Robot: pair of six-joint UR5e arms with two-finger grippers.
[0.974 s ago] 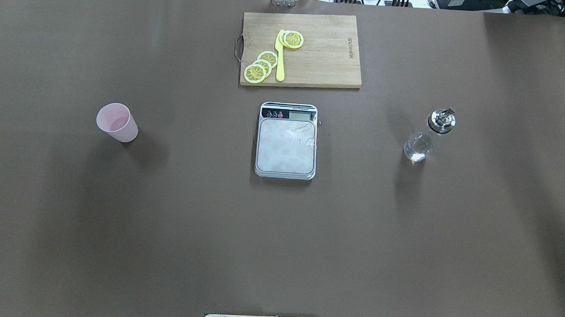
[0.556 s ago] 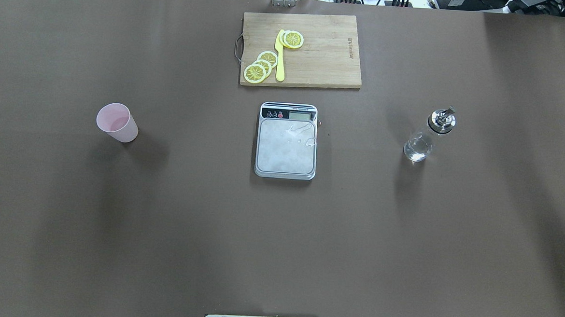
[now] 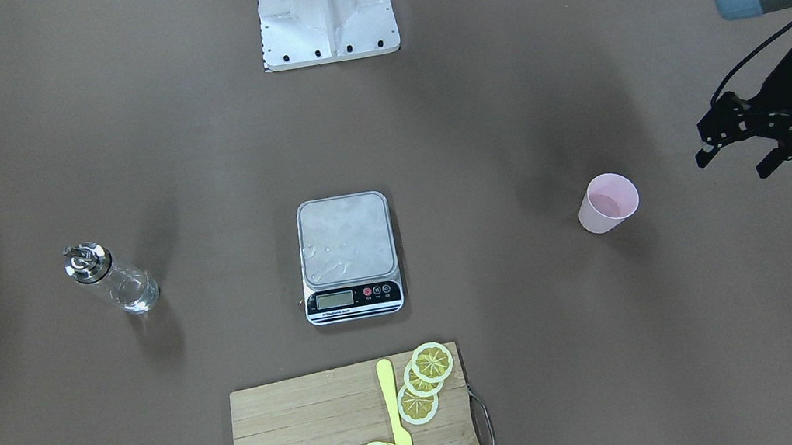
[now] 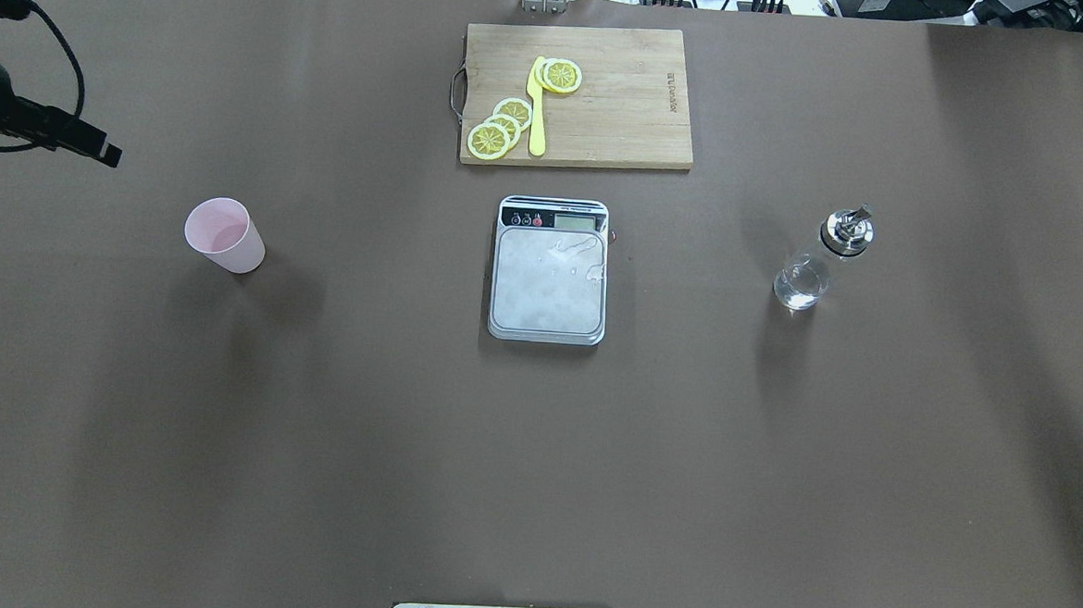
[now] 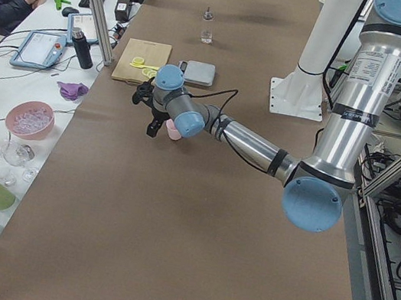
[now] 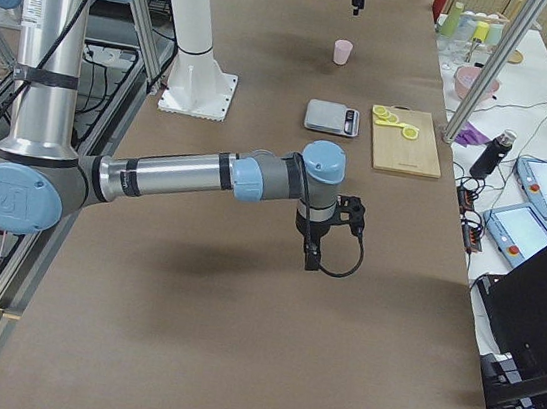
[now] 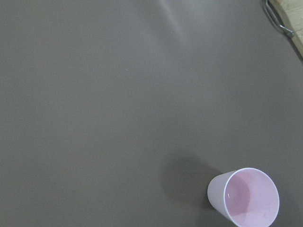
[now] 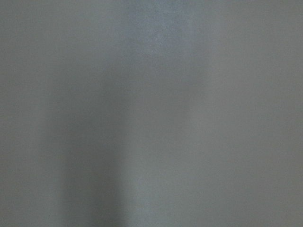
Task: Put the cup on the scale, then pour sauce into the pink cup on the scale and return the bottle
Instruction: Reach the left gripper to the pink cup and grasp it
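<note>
The pale pink cup (image 4: 223,235) stands upright on the brown table, left of the scale; it also shows in the front view (image 3: 607,203) and the left wrist view (image 7: 244,197). The scale (image 4: 549,281) sits at the table's middle with a bare, slightly wet steel platform. The clear glass bottle (image 4: 817,267) with a metal spout stands to the scale's right, holding colourless liquid. My left gripper (image 3: 731,166) is open and empty, hovering beyond the cup on its outer side; it shows at the overhead view's left edge (image 4: 96,146). My right gripper (image 6: 312,260) shows only in the right side view, open and empty above the table.
A wooden cutting board (image 4: 626,105) with several lemon slices (image 4: 500,128) and a yellow knife (image 4: 537,109) lies behind the scale. The robot's white base (image 3: 324,5) stands at the near table edge.
My left gripper has come into the overhead view from the left edge, toward the cup. The cup, scale and bottle have not moved.
</note>
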